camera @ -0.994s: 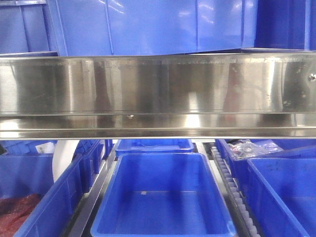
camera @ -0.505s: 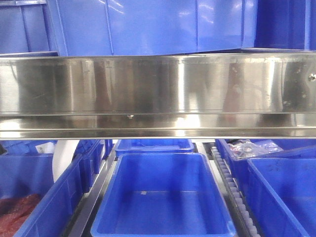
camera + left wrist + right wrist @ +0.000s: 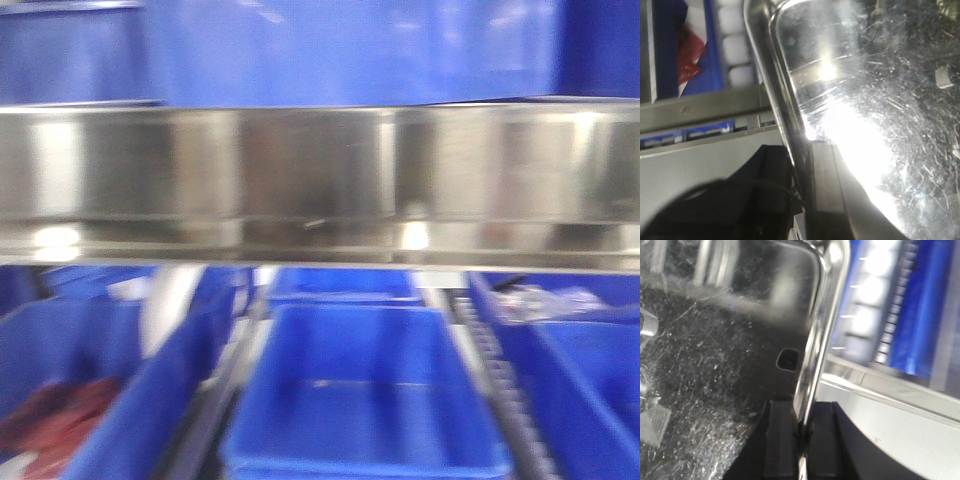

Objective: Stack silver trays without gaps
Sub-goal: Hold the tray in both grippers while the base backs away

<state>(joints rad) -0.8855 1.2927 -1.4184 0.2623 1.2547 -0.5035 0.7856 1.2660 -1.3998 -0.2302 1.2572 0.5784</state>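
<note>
We see the left gripper [image 3: 799, 165] closed across the long rim of the silver tray [image 3: 875, 100], its dark fingers [image 3: 824, 200] pinching the rolled edge, one inside the wall and one outside. The tray's floor is bright and heavily scratched, with a strong glare running down it. Beyond the rim lie a row of white rollers [image 3: 735, 50], a blue bin with red contents [image 3: 690, 50] and a grey steel ledge [image 3: 705, 105].

In the right wrist view the right gripper [image 3: 801, 425] grips a rim of the silver tray [image 3: 715, 340] in the same way. Two black fingers [image 3: 777, 440] stand upright, pressed on either side of the thin metal wall. The tray's inside looks dark and scuffed here, with a small rounded dark mark [image 3: 789, 358] low on the wall. Outside it we see more white rollers [image 3: 865, 290], a blue bin [image 3: 922, 305] and a grey steel surface [image 3: 900, 430].

The front view is blurred. A brushed-steel shelf rail [image 3: 320, 180] crosses it, with blue bins above and below, one open bin [image 3: 365, 400] in the middle. We see neither the tray nor the arms there
</note>
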